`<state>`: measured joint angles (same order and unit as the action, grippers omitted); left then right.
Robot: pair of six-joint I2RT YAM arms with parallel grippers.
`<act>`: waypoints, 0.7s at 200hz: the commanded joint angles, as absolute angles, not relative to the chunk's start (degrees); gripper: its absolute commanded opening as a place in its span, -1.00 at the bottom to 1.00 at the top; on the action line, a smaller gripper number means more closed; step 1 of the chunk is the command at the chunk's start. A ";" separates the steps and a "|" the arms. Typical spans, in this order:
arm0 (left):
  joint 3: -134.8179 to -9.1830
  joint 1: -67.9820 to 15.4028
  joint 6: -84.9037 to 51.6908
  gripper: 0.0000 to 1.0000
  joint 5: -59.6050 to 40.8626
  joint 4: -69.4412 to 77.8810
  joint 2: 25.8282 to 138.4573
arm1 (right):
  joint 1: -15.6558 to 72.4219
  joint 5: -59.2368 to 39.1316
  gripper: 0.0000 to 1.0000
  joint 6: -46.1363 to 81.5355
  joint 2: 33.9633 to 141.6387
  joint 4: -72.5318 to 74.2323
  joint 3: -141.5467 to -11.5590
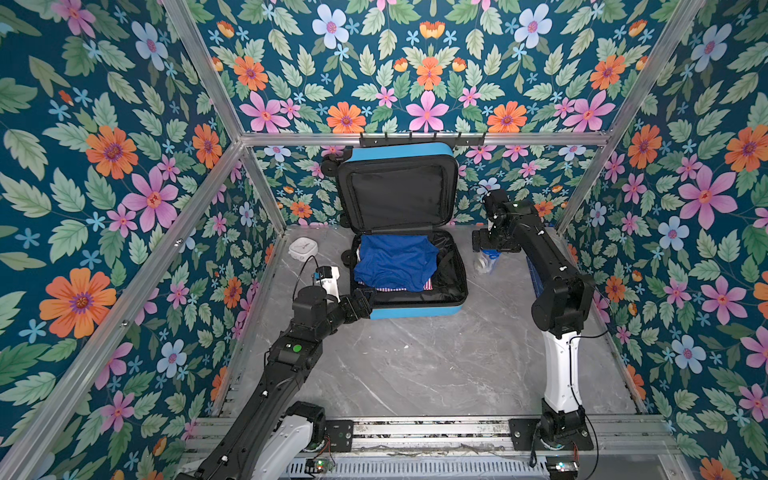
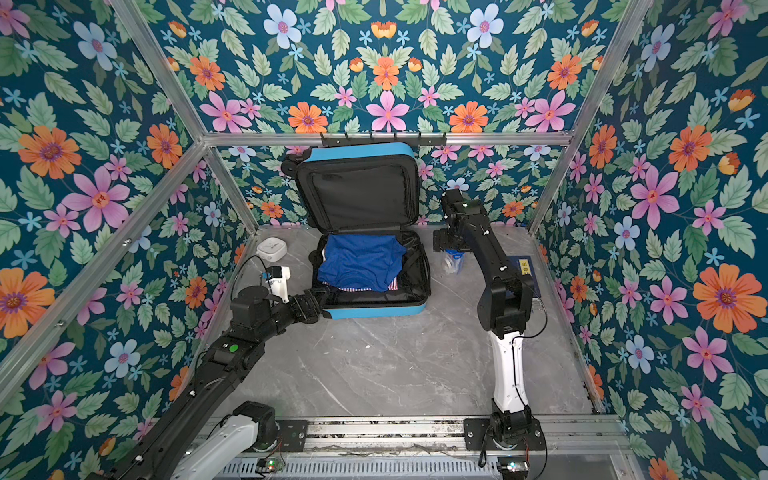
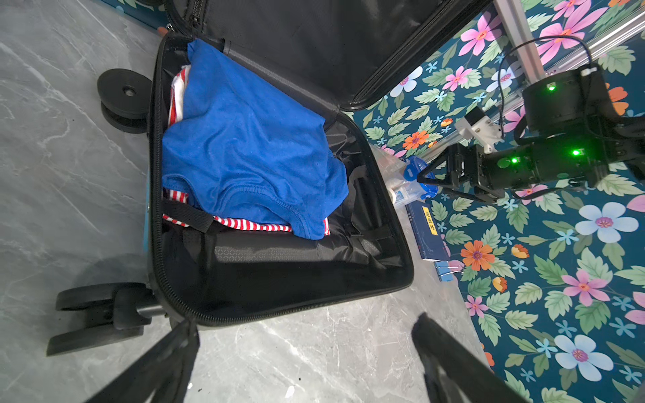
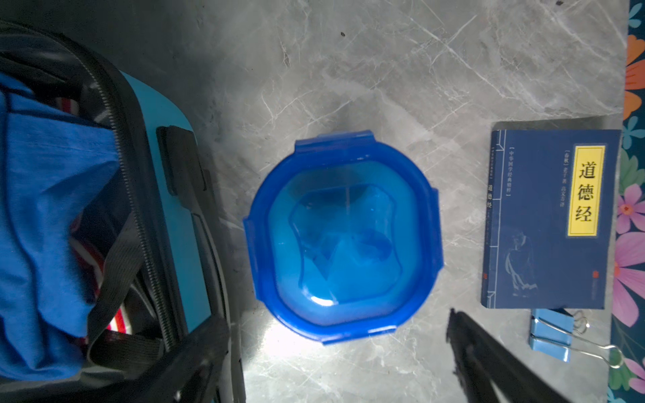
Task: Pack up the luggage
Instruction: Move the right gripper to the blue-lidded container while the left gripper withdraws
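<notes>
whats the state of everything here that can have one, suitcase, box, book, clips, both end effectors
sky-blue hard-shell suitcase: open, lid upright
blue cloth shirt: crumpled inside the suitcase
clear plastic box with blue lid: lid on
dark-blue paperback book: closed, lying flat
light-blue binder clips: shut
left end effector: open, empty
right end effector: open, empty, over the box

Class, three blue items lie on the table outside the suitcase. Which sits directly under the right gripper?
The blue-lidded container; the right gripper hangs over it, while the dark-blue book and binder clips lie aside.
</notes>
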<state>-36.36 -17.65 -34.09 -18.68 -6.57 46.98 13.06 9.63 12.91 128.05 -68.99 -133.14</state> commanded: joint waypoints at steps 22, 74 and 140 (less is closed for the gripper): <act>-36.75 -17.66 -33.57 0.99 -17.93 -7.78 46.49 | 12.70 12.20 0.98 11.26 131.59 -73.18 -137.65; -36.30 -17.67 -33.40 0.99 -18.29 -7.91 46.97 | 11.78 11.22 0.99 10.58 132.38 -72.15 -138.46; -35.33 -17.65 -33.65 0.99 -18.81 -7.38 48.05 | 11.12 8.87 0.98 9.62 139.21 -74.90 -148.36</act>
